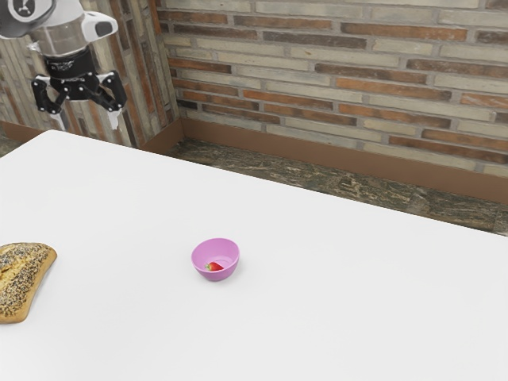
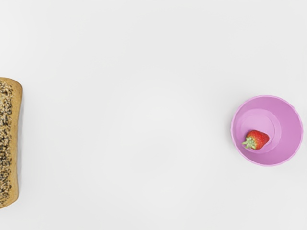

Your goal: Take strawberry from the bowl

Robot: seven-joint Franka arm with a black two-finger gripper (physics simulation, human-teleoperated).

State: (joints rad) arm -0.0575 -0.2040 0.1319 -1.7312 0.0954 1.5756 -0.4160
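Note:
High in the exterior view's upper left, my gripper hangs above the table's far corner, its two fingers wide apart with nothing between them. A pink bowl stands upright on the table, well away from the gripper and lower. Inside it lies a red strawberry with a green leafy end, resting at the bottom. In the wrist view the same bowl is seen from above, and the strawberry lies on its side near the inner wall.
A seeded bread loaf lies on the white table at the exterior view's left edge, apart from the bowl. The wrist view has part of the loaf. Behind the table stands a brick wall.

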